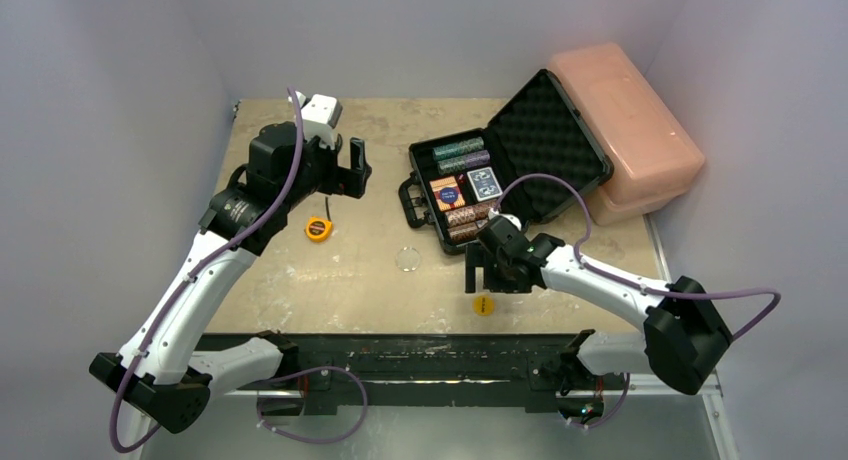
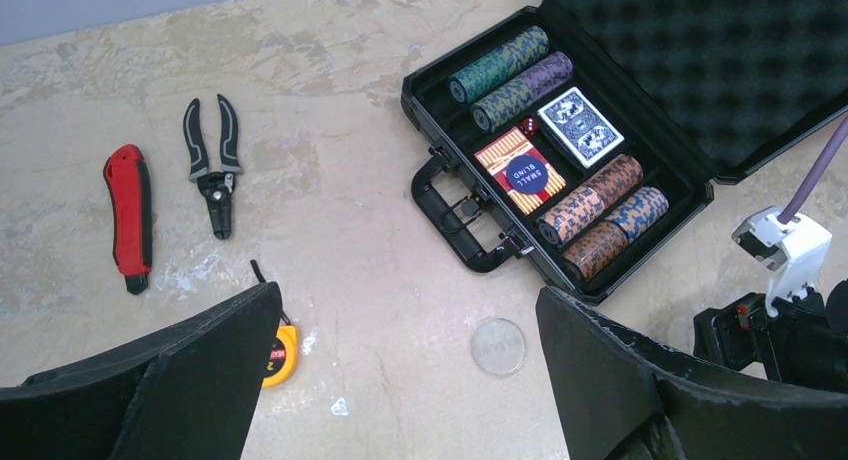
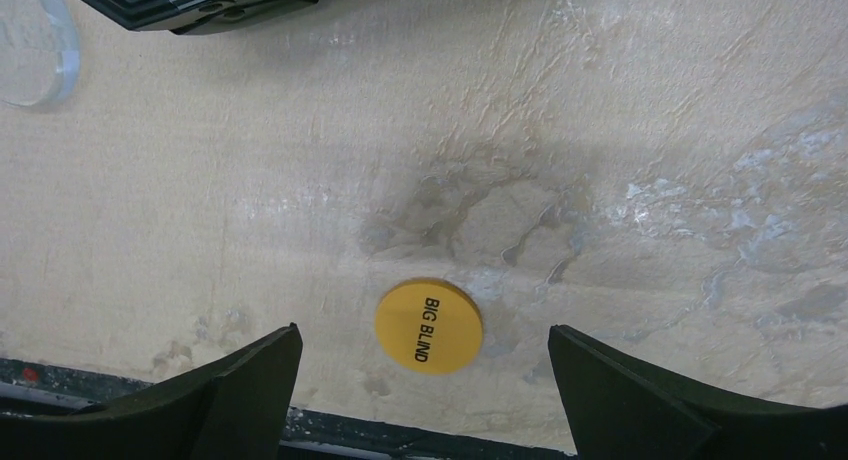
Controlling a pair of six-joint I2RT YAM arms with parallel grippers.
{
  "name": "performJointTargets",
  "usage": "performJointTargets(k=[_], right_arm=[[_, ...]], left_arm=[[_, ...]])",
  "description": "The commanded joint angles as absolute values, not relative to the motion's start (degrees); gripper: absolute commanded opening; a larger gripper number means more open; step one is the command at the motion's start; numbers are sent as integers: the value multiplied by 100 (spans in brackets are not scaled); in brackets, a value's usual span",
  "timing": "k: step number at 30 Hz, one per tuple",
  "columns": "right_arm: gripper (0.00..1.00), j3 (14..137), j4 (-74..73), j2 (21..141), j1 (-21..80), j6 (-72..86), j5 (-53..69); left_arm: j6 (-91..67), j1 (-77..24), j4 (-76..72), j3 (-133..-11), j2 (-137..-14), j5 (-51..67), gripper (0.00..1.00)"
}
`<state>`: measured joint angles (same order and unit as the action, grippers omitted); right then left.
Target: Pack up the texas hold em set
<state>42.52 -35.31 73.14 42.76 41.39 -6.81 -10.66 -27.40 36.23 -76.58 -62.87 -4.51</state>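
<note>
The black briefcase (image 1: 455, 242) lies open at the table's back right, its foam lid (image 1: 545, 140) up. In the left wrist view the case (image 2: 455, 215) holds chip stacks (image 2: 600, 205), a blue deck (image 2: 580, 125), a red deck with a blue button (image 2: 522, 170) on it, and a red die (image 2: 525, 128). A clear round button (image 1: 408, 258) lies on the table in front of the case. A yellow "BIG BLIND" button (image 3: 428, 327) lies near the front edge. My right gripper (image 3: 425, 332) is open and straddles it from above. My left gripper (image 2: 408, 292) is open, empty and held high.
A pink plastic box (image 1: 625, 130) stands behind the case lid. A yellow tape measure (image 1: 319, 228) lies left of centre. Black pliers (image 2: 212, 165) and a red utility knife (image 2: 128, 215) lie at the far left. The table's dark front edge (image 3: 400, 445) is just below the yellow button.
</note>
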Motion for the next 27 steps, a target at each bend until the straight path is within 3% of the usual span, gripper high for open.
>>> performJointTargets(k=[1, 8, 27], right_arm=[[99, 4287, -3508, 7309, 4347, 4466, -773], [97, 4386, -3683, 7521, 4490, 4545, -891], [74, 4472, -3658, 8261, 4919, 4716, -1163]], left_arm=[[-940, -2725, 3590, -7812, -6271, -469, 100], [-943, -2724, 3597, -7813, -6267, -495, 100], [-950, -2720, 3611, -7833, -6267, -449, 100]])
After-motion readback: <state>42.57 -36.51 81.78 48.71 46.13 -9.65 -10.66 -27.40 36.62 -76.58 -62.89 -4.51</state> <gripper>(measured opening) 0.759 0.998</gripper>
